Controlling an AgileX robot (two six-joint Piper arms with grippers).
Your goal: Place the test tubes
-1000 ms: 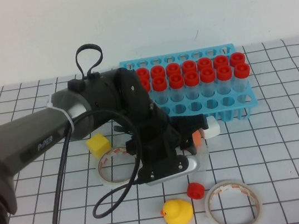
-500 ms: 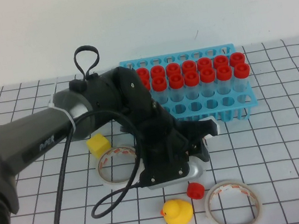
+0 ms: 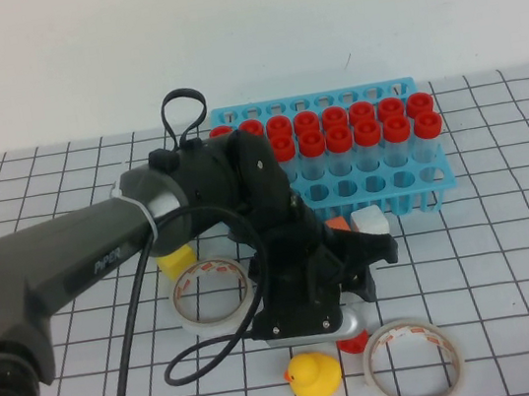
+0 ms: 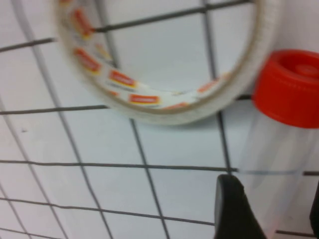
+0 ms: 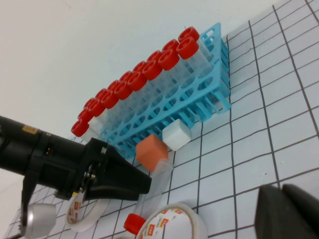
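Observation:
A clear test tube with a red cap [image 4: 291, 87] lies on the gridded table, its body running between the two fingers of my left gripper [image 4: 274, 214]. Those fingers stand apart on either side of it; I see no grip. In the high view my left gripper [image 3: 375, 273] is low over the table's middle, and only the tube's cap [image 3: 349, 346] shows under the wrist. The blue rack [image 3: 412, 186] behind holds two rows of red-capped tubes. My right gripper [image 5: 284, 191] is shut and empty, off to the right, out of the high view.
An orange cube [image 3: 336, 222] and a white cube [image 3: 369, 220] sit in front of the rack. One tape roll [image 3: 211, 291] lies left of the gripper beside a yellow cube [image 3: 177, 263]. Another tape roll [image 3: 412, 363] and a yellow duck [image 3: 314, 377] lie near the front edge.
My left arm has swung toward the near side and come down over the lying tube, now covering part of its cap. The orange and white cubes have come into view behind it.

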